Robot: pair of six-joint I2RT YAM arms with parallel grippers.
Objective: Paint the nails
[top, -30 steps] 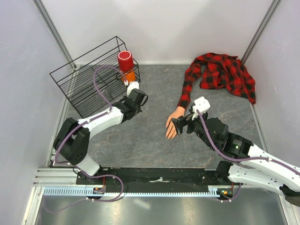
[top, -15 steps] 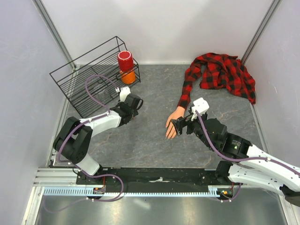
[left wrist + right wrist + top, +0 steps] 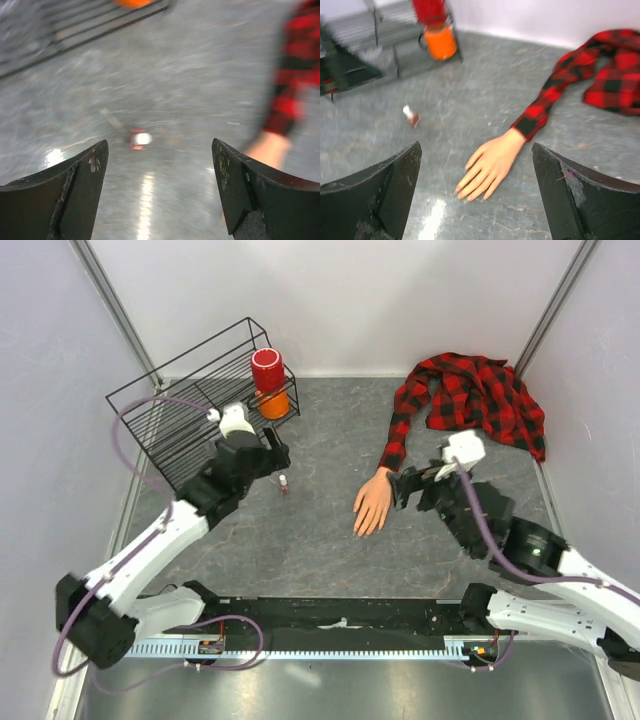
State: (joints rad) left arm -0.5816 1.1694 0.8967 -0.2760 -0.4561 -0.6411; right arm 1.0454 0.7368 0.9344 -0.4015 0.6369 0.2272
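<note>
1. The nails (image 3: pixel 362 530) look unpainted. The mannequin hand (image 3: pixel 372 508) lies flat, right of the table's centre.
2. The bottle (image 3: pixel 284 485), left of centre, is capped and not held.
3. Left gripper (image 3: pixel 272 458) and right gripper (image 3: pixel 403 492) are both wide and empty.
4. By my reading, all the painting is left to do.

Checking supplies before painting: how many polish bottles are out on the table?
1: the polish bottle stands on the table between the wire rack and the mannequin hand. Others might hide under the plaid shirt.
</note>
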